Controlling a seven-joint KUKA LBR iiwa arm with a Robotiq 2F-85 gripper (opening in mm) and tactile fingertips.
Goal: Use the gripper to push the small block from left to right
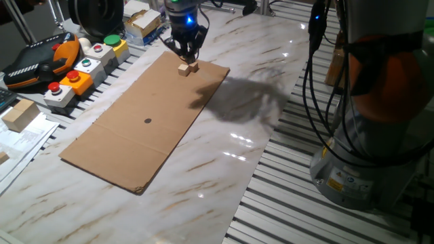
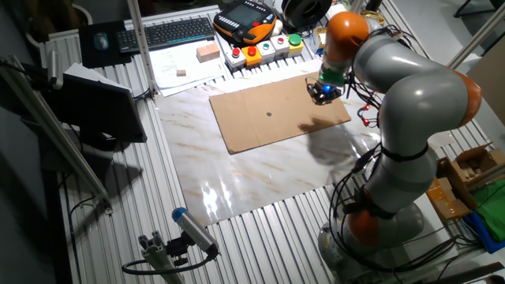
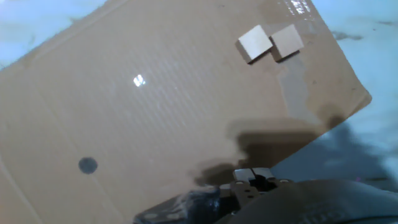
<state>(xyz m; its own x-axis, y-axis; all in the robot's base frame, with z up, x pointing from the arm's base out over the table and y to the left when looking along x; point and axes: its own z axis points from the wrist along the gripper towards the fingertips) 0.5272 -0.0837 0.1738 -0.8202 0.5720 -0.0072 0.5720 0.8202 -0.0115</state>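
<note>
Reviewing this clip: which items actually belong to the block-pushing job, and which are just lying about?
Belongs to the job:
- small block
- tool, high above the cardboard
- cardboard sheet under the block

Lying about:
- push-button boxes
- orange teach pendant
- keyboard
- wooden block off the cardboard
</note>
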